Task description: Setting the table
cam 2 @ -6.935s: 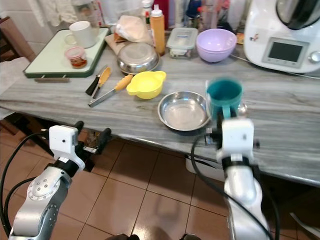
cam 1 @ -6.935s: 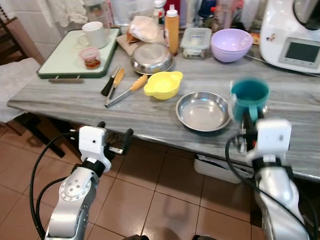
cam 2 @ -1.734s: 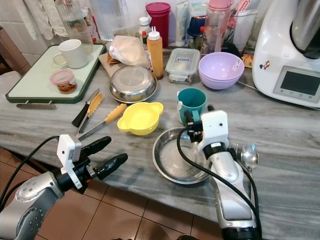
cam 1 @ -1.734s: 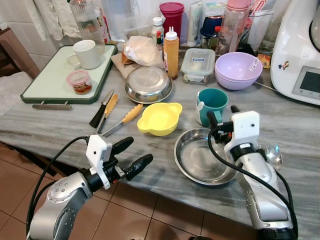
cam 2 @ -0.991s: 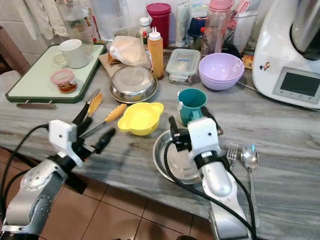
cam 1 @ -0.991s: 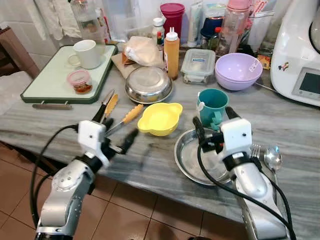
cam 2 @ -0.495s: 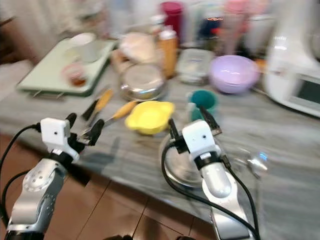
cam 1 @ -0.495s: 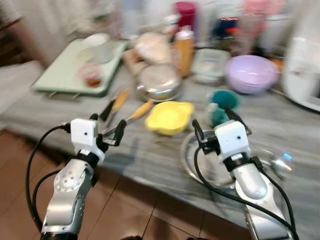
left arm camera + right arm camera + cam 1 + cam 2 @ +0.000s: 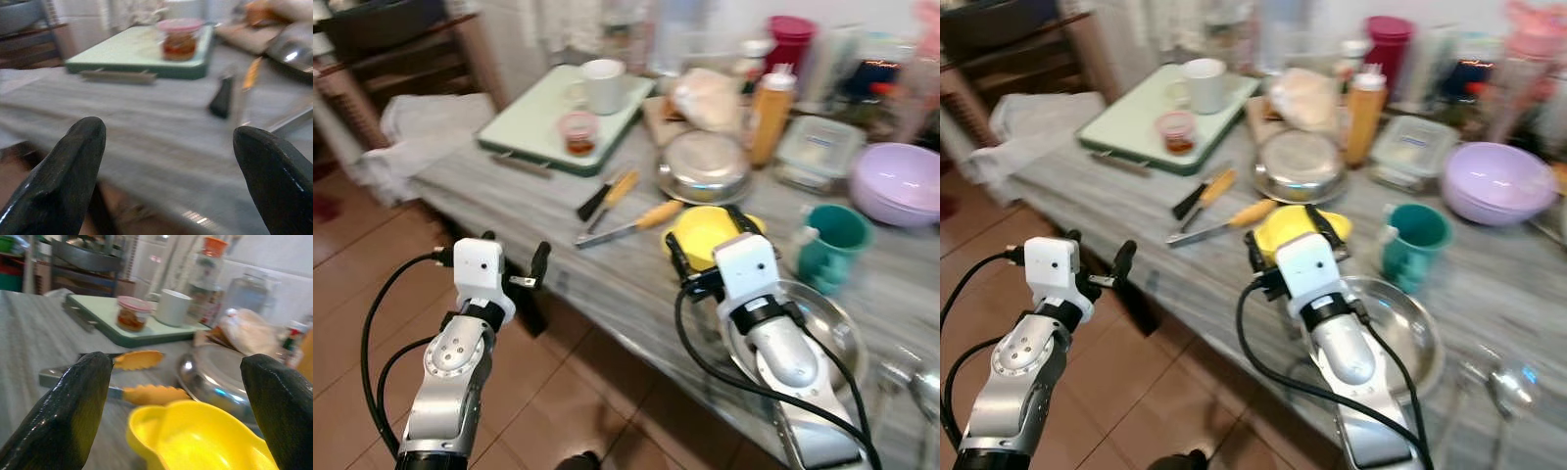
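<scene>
Only the right arm is reaching over the near edge of the grey table (image 9: 607,264), and neither arm is carrying anything. The right end effector (image 9: 705,245) is hovering with its fingers spread wide, just above the yellow bowl (image 9: 705,230), empty. The left end effector (image 9: 514,262) is hanging released too, short of the table edge, well apart from the knife (image 9: 597,199) and the tongs (image 9: 626,225). As for setting the table, I'd say little is laid yet: the steel plate (image 9: 827,328) and teal mug (image 9: 832,250) are sitting together, while the white mug (image 9: 604,83) and small jar (image 9: 578,132) are waiting on the green tray (image 9: 538,127).
</scene>
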`<state>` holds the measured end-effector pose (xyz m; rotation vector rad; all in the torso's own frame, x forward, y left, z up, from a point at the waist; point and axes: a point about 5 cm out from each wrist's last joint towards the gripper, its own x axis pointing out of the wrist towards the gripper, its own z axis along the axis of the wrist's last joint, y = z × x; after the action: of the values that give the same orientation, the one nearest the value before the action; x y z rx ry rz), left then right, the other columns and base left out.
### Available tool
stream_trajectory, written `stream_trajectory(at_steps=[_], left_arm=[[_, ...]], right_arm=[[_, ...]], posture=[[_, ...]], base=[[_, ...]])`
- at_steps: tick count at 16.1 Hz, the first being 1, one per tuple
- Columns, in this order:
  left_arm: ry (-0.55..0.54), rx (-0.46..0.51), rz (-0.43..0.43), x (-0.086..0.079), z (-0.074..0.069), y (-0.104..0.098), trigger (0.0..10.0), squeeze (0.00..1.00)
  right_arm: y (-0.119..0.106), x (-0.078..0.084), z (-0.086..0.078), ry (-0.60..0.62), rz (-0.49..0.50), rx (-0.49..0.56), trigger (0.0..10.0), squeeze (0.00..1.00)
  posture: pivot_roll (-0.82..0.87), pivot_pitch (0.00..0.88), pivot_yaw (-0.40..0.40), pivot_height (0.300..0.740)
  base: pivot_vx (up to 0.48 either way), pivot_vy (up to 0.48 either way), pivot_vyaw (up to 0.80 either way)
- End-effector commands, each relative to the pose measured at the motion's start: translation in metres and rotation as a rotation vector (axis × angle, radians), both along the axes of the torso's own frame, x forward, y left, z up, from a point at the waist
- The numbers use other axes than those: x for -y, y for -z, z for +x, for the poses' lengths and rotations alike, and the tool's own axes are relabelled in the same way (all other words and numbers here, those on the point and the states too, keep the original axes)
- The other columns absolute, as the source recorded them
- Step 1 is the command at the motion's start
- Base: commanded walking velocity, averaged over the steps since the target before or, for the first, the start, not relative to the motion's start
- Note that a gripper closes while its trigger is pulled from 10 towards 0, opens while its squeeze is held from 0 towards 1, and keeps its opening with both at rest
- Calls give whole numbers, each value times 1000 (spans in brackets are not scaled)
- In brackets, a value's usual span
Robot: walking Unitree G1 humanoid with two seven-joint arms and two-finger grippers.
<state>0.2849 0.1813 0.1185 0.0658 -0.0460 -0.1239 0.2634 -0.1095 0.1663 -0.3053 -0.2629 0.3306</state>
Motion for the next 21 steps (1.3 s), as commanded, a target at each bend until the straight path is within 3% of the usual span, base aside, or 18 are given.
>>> stream_trajectory(at_steps=[1, 7, 13, 21], left_arm=[[-26, -3, 25, -3, -2, 4, 10000, 0], [-138, 30, 83, -13, -2, 3, 10000, 0], [-160, 25, 85, -16, -2, 6, 10000, 0], [-160, 3, 67, -13, -5, 12, 10000, 0]], right_arm=[[-2, 0, 2, -4, 7, 6, 10000, 0], [-4, 1, 4, -2, 10, 9, 10000, 0], [-6, 4, 7, -12, 8, 14, 10000, 0], [-5, 3, 4, -38, 23, 0, 10000, 0]], posture=[[-44, 85, 56, 740], [-39, 77, 52, 740], [-34, 70, 43, 740], [-45, 76, 35, 740]], base=[[0, 0, 800], [0, 0, 800], [0, 0, 799], [0, -3, 0]])
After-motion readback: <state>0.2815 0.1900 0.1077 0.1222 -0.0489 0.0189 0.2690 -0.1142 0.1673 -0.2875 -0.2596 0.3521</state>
